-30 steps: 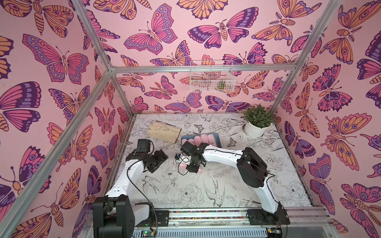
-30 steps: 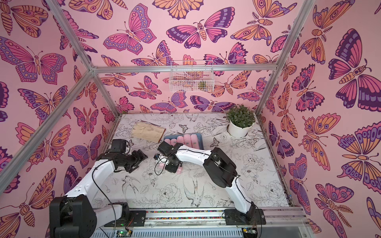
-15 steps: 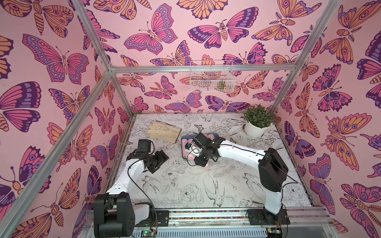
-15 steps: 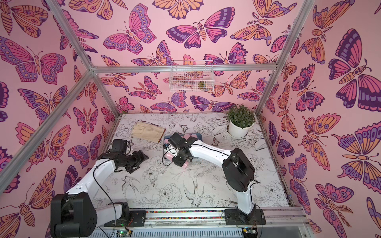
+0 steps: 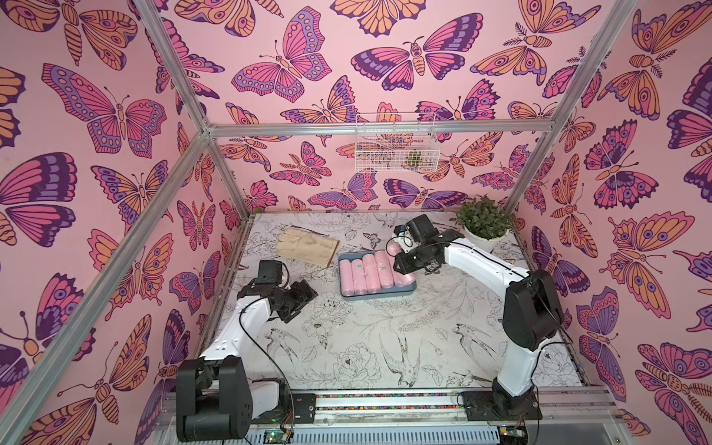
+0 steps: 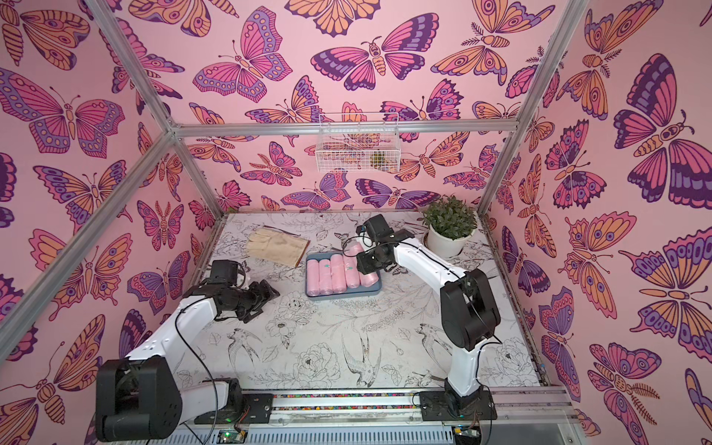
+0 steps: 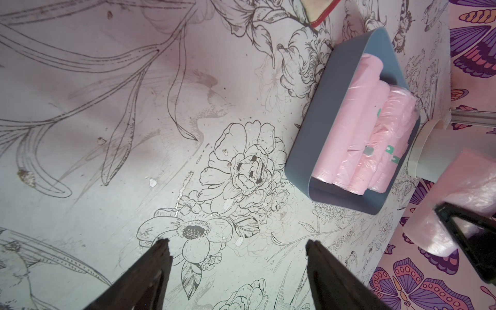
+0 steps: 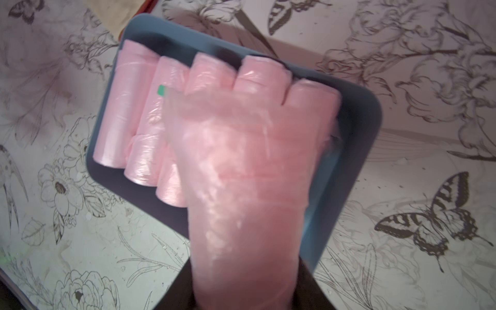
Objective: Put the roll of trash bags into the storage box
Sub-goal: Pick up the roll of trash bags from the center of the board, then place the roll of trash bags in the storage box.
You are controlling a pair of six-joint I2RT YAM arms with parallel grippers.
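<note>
Five pink rolls (image 5: 366,271) already lie side by side in the storage box (image 5: 379,295). The box sits toward the back edge of the table (image 5: 366,346), about midway between its left and right edges. One more, the roll of trash bags (image 8: 247,188) that the task concerns, is not yet down. It hangs in the right gripper (image 5: 403,265) over the right end of the box, lengthwise like the others. In the left wrist view it looks raised clear of the rim, though I cannot tell whether its far end brushes the rolls below.

By my reading the carry is nearly done. What is left is to lower the roll into the space beside the rightmost roll, let go and draw back. That space looks narrow, so the roll may end up resting on its neighbours rather than on the floor of the box.

The right jaws stand only a little apart, pressed against the two sides of the soft roll. In the right wrist view the dark fingers (image 8: 179,295) show at either side of its near end. The left gripper (image 7: 236,249) has its jaws spread wide with nothing between them but bare table. It hovers toward the left edge, apart from the box and touching nothing.
</note>
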